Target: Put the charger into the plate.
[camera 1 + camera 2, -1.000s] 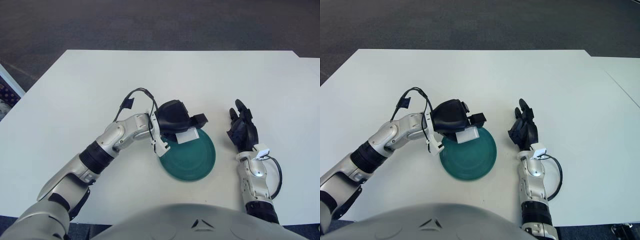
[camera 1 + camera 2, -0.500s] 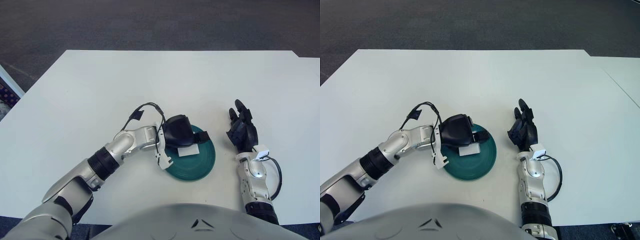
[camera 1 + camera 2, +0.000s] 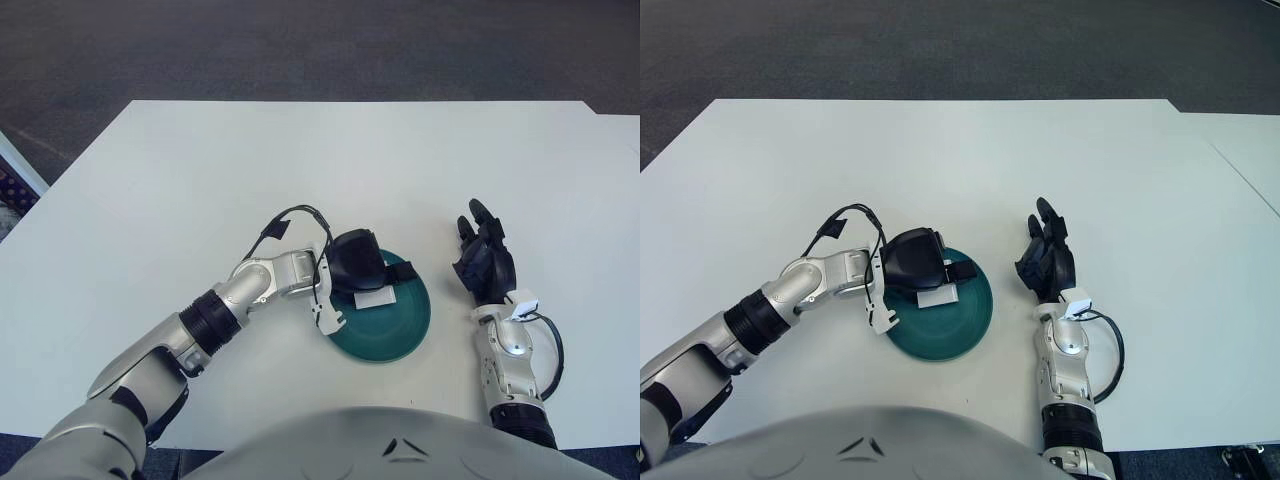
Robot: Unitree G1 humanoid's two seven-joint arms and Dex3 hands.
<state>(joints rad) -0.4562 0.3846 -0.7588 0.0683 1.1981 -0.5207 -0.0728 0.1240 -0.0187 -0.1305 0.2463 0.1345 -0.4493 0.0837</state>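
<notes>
Left hand (image 3: 358,263) low over the upper-left part of the green plate (image 3: 400,330), fingers curled around the white charger (image 3: 374,298), which sits against the plate's inner surface. Right hand (image 3: 484,262) on the white bench (image 3: 180,170) right of the plate, fingers relaxed, holding nothing.

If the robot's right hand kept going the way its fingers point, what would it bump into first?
Probably nothing. The black right hand rests beside the round green plate, fingers pointing away across the bare white table, so its path looks free as far as the views show.
</notes>
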